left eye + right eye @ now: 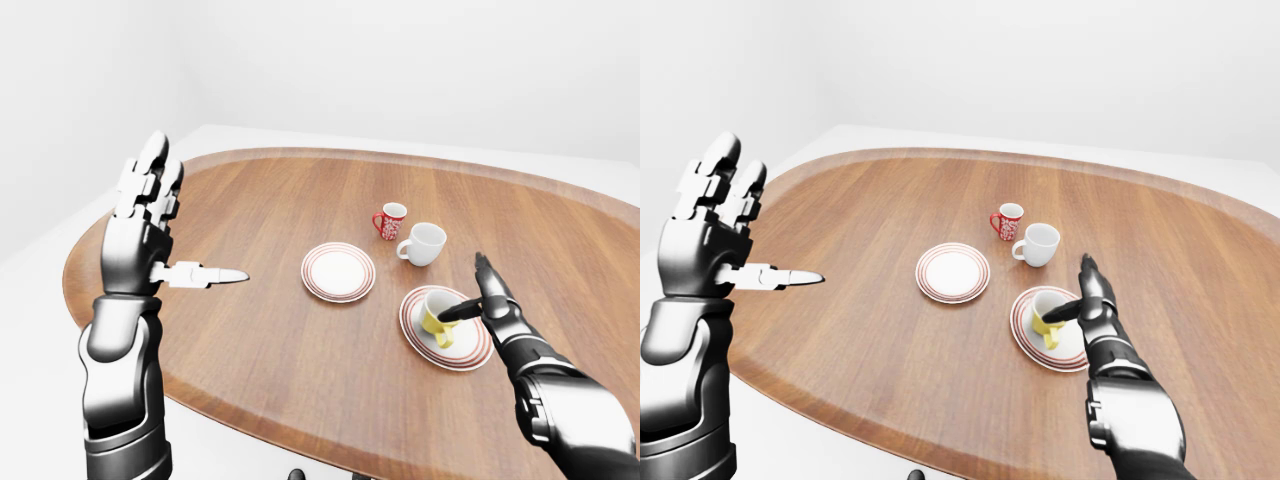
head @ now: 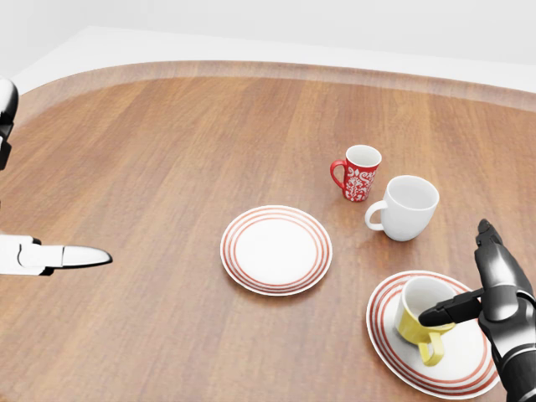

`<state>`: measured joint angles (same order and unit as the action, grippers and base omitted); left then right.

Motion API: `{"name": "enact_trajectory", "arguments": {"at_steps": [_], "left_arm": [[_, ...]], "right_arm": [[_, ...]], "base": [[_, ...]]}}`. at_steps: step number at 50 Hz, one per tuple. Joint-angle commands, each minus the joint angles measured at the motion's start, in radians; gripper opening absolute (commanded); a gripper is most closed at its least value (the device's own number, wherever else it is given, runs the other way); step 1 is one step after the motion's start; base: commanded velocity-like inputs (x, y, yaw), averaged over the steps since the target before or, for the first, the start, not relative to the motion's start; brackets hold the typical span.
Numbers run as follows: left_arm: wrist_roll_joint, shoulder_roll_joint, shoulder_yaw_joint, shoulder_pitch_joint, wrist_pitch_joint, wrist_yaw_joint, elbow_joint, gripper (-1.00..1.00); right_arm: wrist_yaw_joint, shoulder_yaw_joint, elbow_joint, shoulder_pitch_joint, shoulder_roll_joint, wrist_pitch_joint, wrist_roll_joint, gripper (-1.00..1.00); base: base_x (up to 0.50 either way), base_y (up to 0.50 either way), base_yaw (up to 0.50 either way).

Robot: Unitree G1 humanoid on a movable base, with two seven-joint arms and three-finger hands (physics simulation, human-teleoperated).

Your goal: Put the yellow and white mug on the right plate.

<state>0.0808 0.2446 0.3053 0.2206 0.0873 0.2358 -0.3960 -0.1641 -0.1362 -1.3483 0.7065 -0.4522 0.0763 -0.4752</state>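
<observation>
Wood-grain oval tabletop [image 2: 167, 151] with a pale rim fills the views, set against plain white walls. The right hand [image 2: 494, 289] hangs at the lower right of the head view with its fingers spread apart and pointing up, clamped on nothing; one dark finger reaches leftward across the rim of the yellow and white mug [image 2: 419, 314]. Whether that fingertip touches the rim or only hovers over it, I cannot tell.

The mug stands upright just left of the hand, on the right plate [image 2: 394, 347], a white round plate with red rings. Its mouth faces up and its yellow handle points toward the bottom of the head view. By my judgement the placing is done, and what remains is to draw the hand off to the right, away from the mug, without tipping it.

Farther up from the hand sit a plain white mug [image 2: 406, 207] and a small red mug with white floral pattern [image 2: 358, 173]. Farther left lies a second red-ringed white plate [image 2: 276, 249], bare. The left hand [image 1: 145, 215] is raised well apart at the far left, fingers open and holding nothing. No brand or writing shows anywhere.
</observation>
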Motion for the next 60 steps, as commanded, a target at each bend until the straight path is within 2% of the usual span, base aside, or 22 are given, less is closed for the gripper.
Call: {"name": "enact_trajectory", "arguments": {"at_steps": [1, 30, 44, 54, 55, 57, 58, 60], "left_arm": [[0.001, -0.001, 0.0, -0.003, 0.0, 0.0, -0.013, 0.89], [0.0, -0.001, -0.001, 0.001, 0.0, 0.0, 0.004, 0.89], [0.001, 0.0, 0.0, 0.001, 0.0, 0.001, -0.002, 0.89], [0.003, 0.001, 0.002, 0.002, 0.0, 0.001, -0.011, 0.89], [0.004, 0.001, 0.003, 0.002, 0.0, 0.001, -0.013, 0.89], [0.004, 0.0, 0.002, 0.0, 0.0, 0.0, -0.02, 0.89], [0.006, 0.0, 0.002, -0.002, 0.0, 0.001, -0.031, 0.89], [0.006, -0.001, 0.002, -0.002, 0.0, 0.002, -0.033, 0.89]], "right_arm": [[-0.001, -0.002, 0.001, -0.001, -0.001, 0.001, -0.008, 1.0], [0.008, -0.003, 0.027, 0.031, -0.008, 0.011, 0.045, 1.0], [0.035, 0.008, 0.096, 0.058, -0.005, 0.011, 0.103, 1.0], [0.07, -0.001, 0.224, 0.027, 0.015, 0.011, 0.156, 1.0], [0.084, -0.006, 0.292, 0.005, 0.019, 0.008, 0.167, 1.0], [0.097, -0.008, 0.365, -0.021, 0.025, -0.025, 0.171, 1.0], [0.114, -0.013, 0.452, -0.049, 0.03, -0.067, 0.177, 1.0], [0.135, -0.023, 0.555, -0.078, 0.038, -0.123, 0.177, 1.0]], "base": [[0.0, 0.0, 0.0], [0.0, 0.0, 0.0], [0.0, 0.0, 0.0], [0.0, 0.0, 0.0], [0.0, 0.0, 0.0], [0.0, 0.0, 0.0], [0.0, 0.0, 0.0], [0.0, 0.0, 0.0]]}}
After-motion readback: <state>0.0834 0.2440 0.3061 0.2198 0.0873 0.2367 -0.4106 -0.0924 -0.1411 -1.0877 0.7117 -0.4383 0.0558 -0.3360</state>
